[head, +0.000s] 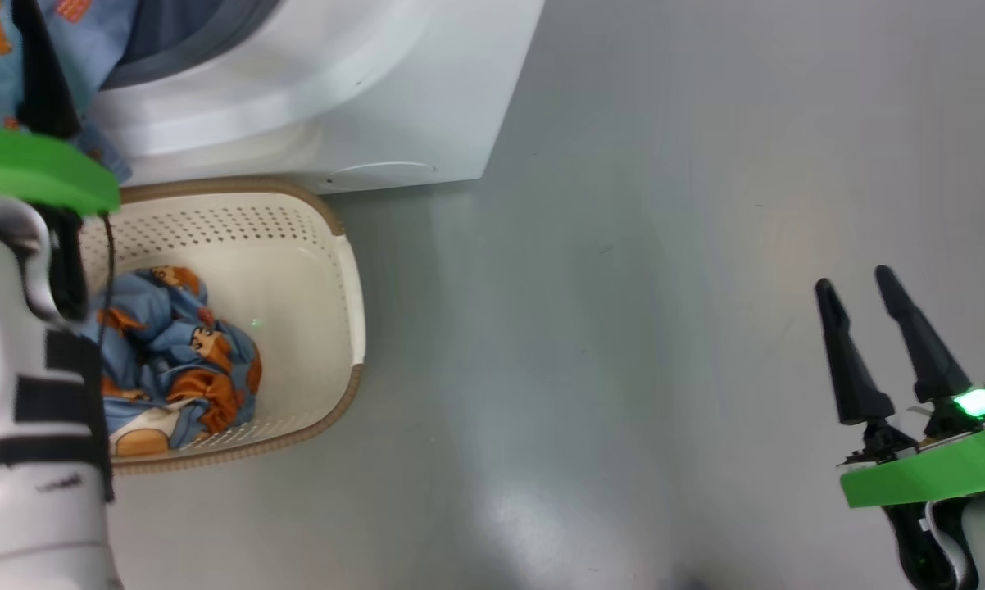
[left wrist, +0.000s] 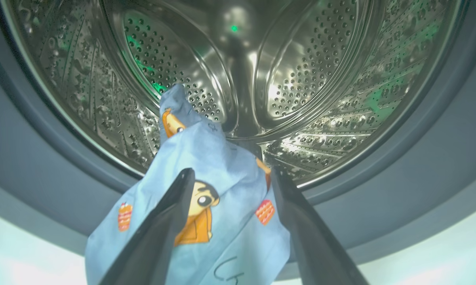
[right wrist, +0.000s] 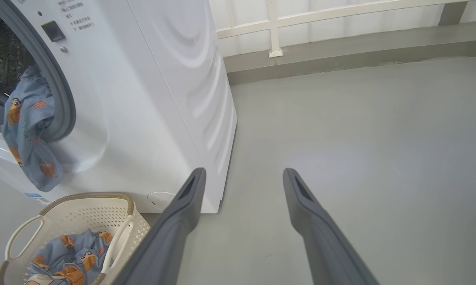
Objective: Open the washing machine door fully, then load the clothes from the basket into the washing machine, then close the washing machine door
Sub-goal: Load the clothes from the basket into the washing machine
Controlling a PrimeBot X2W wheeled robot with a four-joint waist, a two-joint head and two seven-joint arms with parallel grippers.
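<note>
Draping over the washing machine (right wrist: 143, 99) gasket (left wrist: 380, 190), bear-print clothes (left wrist: 222, 158) lie within the wide-spread left hand (left wrist: 232, 174); right hand (right wrist: 244, 174) gapes empty.

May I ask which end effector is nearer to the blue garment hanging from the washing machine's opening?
Left. The left end effector is open astride the garment at the drum; the right end effector hangs open over floor, off beside the washing machine.

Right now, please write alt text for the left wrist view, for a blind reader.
A blue bear-print garment drapes over the grey gasket into the steel drum, between the two dark fingers of the open left claw.
</note>
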